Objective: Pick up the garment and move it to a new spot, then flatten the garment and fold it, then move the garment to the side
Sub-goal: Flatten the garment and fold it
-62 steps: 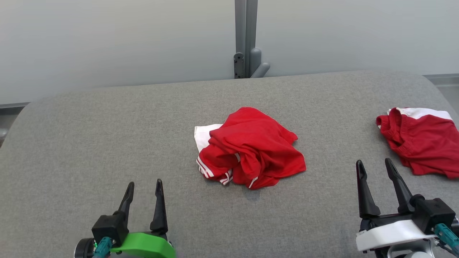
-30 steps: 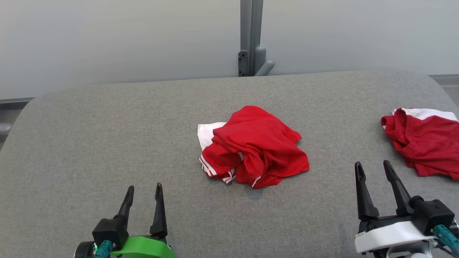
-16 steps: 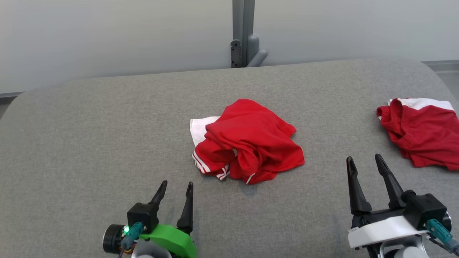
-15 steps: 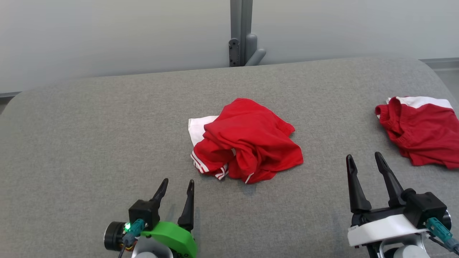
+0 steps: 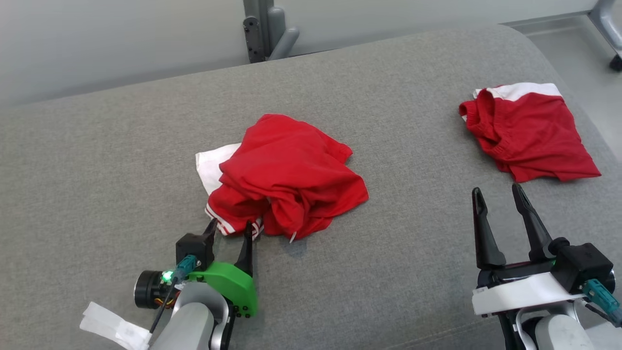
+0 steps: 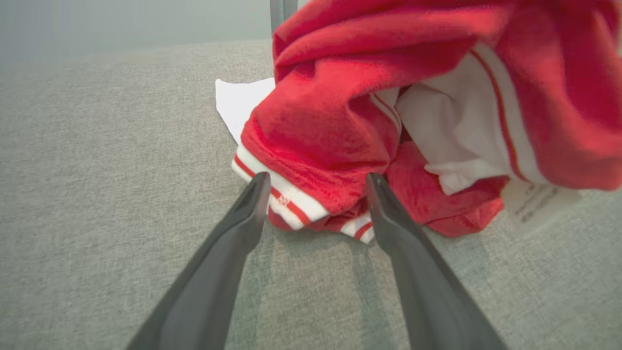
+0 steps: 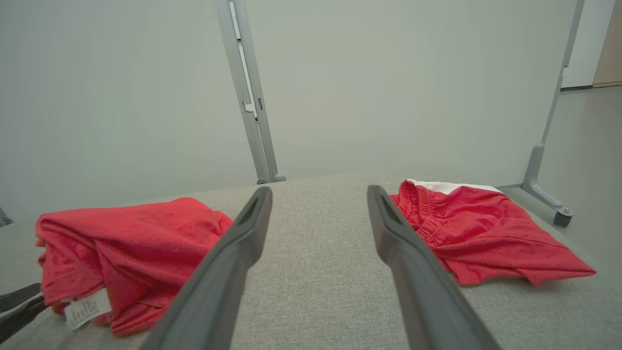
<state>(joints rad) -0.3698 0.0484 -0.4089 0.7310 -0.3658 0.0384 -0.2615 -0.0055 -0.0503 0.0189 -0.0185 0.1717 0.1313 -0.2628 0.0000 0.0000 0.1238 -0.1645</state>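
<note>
One step in hand, the first: picking up the crumpled garment [image 5: 286, 170], heaped on the grey table [image 5: 97, 146]; left gripper [image 5: 231, 224] at its near striped hem [image 6: 296, 204], jaws wide apart astride the edge (nothing pinched yet); right gripper [image 5: 496, 188] well to the garment's right, likewise apart, empty; next, probably: nudge forward, close on the hem, lift clear.

A grey fabric-covered desk [image 5: 97, 146] with a rounded far corner stretches ahead of the left hand [image 5: 231, 224] and right hand [image 5: 496, 190]. Beyond it stands a pale grey wall [image 5: 97, 39], split by a grey metal post [image 5: 255, 24]. Past the right hand lie smooth grey floor [image 5: 554, 46] and another post's foot [image 7: 534, 170]. The light is soft and even.
</note>
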